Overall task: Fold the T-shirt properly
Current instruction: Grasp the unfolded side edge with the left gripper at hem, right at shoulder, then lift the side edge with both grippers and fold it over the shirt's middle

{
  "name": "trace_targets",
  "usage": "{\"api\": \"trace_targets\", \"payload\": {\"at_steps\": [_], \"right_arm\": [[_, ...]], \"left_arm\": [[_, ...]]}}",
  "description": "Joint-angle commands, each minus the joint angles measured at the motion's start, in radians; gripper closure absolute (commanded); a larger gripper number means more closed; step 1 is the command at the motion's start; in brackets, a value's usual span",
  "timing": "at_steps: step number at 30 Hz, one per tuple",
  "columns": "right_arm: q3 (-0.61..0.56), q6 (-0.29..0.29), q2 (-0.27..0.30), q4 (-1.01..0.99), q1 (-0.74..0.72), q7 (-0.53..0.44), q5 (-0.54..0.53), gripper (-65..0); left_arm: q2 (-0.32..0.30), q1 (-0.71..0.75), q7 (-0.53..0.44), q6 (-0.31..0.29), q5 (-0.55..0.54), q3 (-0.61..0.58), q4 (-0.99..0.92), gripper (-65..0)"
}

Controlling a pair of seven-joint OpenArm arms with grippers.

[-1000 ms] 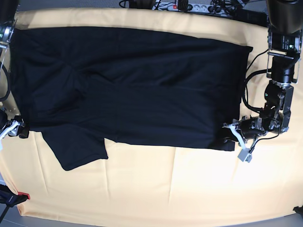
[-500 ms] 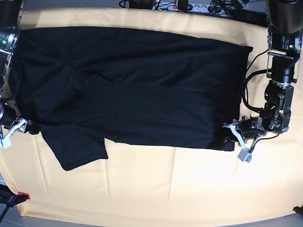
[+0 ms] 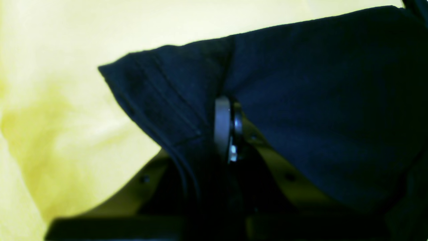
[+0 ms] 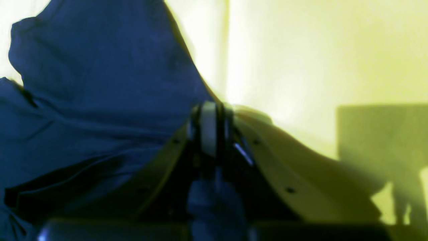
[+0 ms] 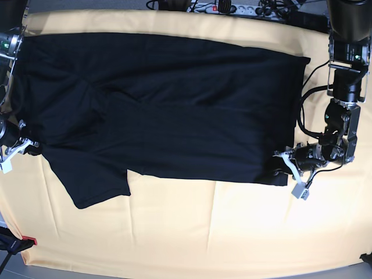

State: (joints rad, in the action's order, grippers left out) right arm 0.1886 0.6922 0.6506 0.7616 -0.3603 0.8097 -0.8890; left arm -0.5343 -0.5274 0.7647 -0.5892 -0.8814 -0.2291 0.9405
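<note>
Black soft-fabric short-sleeved T-shirt (image 5: 163, 110) takes up most of the upper half of the base view, spread flat on the pale yellow tablecloth (image 5: 192, 226). Its top edge runs almost along the cloth's far edge, so barely any room up there. One sleeve hangs down at lower left, ending in a slanted hem. The long bottom edge runs straight across the middle of the frame, and below it is just a wide band of bare yellow cloth, plenty of space.

Right gripper (image 5: 13, 152) sits at the far left edge of the base view, right at the shirt's left edge. In its wrist view the fingers (image 4: 209, 129) are pressed together with dark fabric between them, so it's pinching the shirt.

Left gripper (image 5: 289, 165) is at the shirt's lower right corner. Its wrist view shows the jaws closed tight on the hemmed corner, fabric draping off both sides of the fingertips (image 3: 223, 129). Yellow cloth stays bare beyond that corner.
</note>
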Motion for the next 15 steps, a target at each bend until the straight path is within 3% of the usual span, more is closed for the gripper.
{"api": "trace_targets", "payload": {"at_steps": [1,6,15], "right_arm": [[0.008,0.006,0.029,0.013,-0.027,-0.012,-0.044,0.0],[0.008,0.006,0.029,0.017,-0.063,-0.012,-0.057,0.0],[0.008,0.006,0.029,0.017,-0.137,-0.011,-0.050,0.0]], "left_arm": [[-0.016,-0.036,-0.037,-0.016,-0.017,0.010,0.013,0.0],[-0.017,-0.064,-0.056,-0.072,-0.017,0.010,0.013,0.0],[-0.014,-0.128,-0.084,-0.074,-0.006,0.010,0.013,0.0]]}}
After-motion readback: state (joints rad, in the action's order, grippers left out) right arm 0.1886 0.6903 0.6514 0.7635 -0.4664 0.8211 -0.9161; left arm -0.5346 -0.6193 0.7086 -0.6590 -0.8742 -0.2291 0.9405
